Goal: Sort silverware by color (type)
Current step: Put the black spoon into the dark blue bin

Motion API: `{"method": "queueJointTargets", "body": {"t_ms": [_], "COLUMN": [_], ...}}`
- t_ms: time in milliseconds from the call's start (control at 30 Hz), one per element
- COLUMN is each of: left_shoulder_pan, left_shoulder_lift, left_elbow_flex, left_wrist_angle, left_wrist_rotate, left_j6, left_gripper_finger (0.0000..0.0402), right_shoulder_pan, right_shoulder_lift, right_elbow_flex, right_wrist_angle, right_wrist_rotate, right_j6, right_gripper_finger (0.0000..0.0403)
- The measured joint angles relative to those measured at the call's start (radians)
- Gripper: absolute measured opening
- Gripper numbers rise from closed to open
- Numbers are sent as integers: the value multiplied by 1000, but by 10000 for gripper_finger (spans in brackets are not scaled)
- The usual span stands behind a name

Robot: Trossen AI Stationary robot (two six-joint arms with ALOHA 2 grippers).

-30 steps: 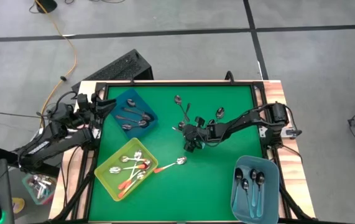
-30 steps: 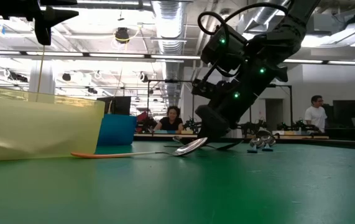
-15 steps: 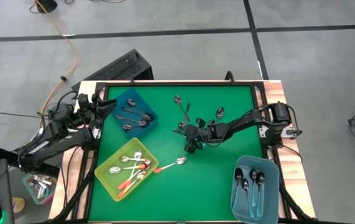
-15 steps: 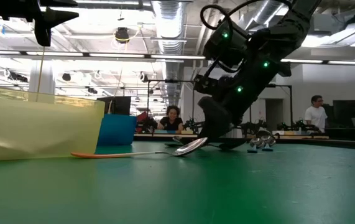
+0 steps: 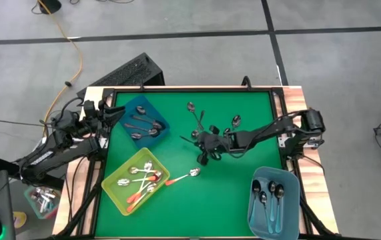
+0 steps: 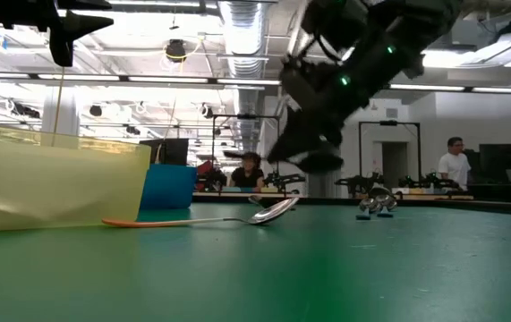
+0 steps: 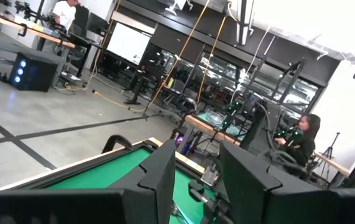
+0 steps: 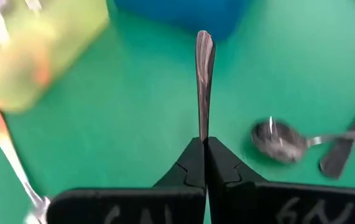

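Fingers of the right gripper [image 8: 203, 144] are pinched tight on a slim all-dark-grey metal spoon [image 8: 204, 74], its handle jutting straight out past the tips, held above the green table mat [image 5: 230, 193] near the middle. More loose grey spoons [image 5: 195, 113] lie just beyond it. An orange-handled silver spoon [image 5: 182, 177] rests beside the yellow-green plastic bin [image 5: 113, 187]. Over at the table's left edge by the dark blue bin [image 5: 143, 120], the left gripper [image 7: 197, 180] waits, fingers parted, empty.
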Motion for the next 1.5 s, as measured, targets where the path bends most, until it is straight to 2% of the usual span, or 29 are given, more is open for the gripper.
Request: {"method": "queueJointTargets", "body": {"t_ms": [200,433,633,1067,1267,1500], "left_shoulder_pan": [0,0,0,0,0,0], "left_shoulder_lift": [0,0,0,0,0,0], "left_elbow_flex": [0,0,0,0,0,0], "left_wrist_angle": [0,1,1,1,1,1], "left_wrist_rotate": [-4,-19,-21,-21,-27,-35], "left_j6": [1,2,0,-11,-11,-4], "left_gripper_finger": [110,110,110,110,110,110], "right_shoulder_pan": [25,-1,-17,-79,-113,-157], "right_shoulder_lift": [8,100,239,534,619,640], "right_elbow_flex": [142,345,563,1060,1182,1202], "right_wrist_angle": [13,-6,-23,-286,-327,-319], "right_wrist_rotate": [59,135,137,101,64,50], "right_j6": [0,7,-25,-84,-128,-132], "right_gripper_finger": [7,5,5,5,5,5]}}
